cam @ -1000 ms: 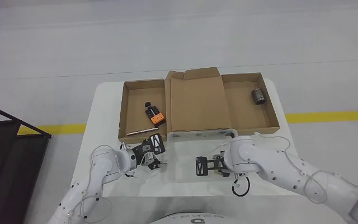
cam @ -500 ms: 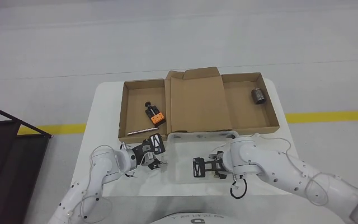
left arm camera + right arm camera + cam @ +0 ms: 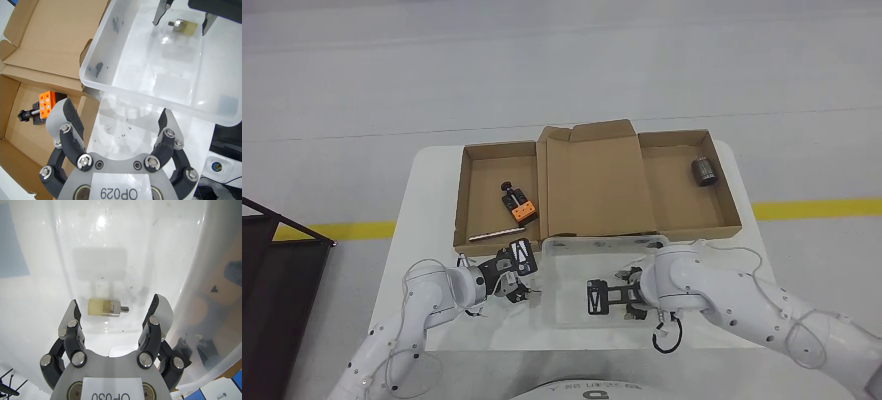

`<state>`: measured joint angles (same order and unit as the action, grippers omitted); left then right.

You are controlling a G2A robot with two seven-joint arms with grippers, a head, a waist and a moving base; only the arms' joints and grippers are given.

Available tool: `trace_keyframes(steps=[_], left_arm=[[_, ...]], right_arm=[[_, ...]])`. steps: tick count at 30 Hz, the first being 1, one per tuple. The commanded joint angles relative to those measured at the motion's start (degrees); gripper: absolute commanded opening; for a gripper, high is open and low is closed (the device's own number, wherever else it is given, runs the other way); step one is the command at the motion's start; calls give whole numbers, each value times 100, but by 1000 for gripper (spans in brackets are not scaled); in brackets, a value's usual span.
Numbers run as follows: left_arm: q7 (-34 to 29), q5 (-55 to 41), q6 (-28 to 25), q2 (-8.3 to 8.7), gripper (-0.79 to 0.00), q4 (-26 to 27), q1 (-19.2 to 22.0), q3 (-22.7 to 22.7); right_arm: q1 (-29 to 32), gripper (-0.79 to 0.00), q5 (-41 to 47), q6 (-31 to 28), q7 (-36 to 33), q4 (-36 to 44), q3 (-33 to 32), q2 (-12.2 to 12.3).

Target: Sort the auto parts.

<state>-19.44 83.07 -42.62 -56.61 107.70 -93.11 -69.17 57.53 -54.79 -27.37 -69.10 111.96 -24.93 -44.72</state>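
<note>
The box [image 3: 592,190] sits at the rear of the table [image 3: 432,190]. Its left compartment holds the clamp [image 3: 517,203], its right compartment the cylinder [image 3: 703,171]. The tray [image 3: 132,94] lies just before the box. The stud [image 3: 105,309] lies in the tray, under the right gripper [image 3: 116,304].

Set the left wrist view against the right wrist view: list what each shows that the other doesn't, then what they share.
Left wrist view, not the right: the open left gripper over the table beside the clear bin, and the orange clamp part lying in the cardboard box.
Right wrist view, not the left: the right gripper whole, its ribbed pads open to either side of the stud part.
Both: the bin, the stud part on its floor, the right gripper's open fingertips, and brown cardboard, dim through the bin wall in the right wrist view.
</note>
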Motion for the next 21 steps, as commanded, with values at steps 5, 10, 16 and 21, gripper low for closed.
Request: trace_keyframes(steps=[5,10,16,21], left_arm=[[0,0,0,0,0,0,0,0],[0,0,0,0,0,0,0,0],[0,0,0,0,0,0,0,0],[0,0,0,0,0,0,0,0]], right_arm=[[13,-249,-92,90,-77,-110,17,-60],[27,-323,-105,110,-104,-176,8,-99],[92,-240,-135,118,-124,-169,-27,-111],[208,-163,-188,133,-100,-55,-131,-61]])
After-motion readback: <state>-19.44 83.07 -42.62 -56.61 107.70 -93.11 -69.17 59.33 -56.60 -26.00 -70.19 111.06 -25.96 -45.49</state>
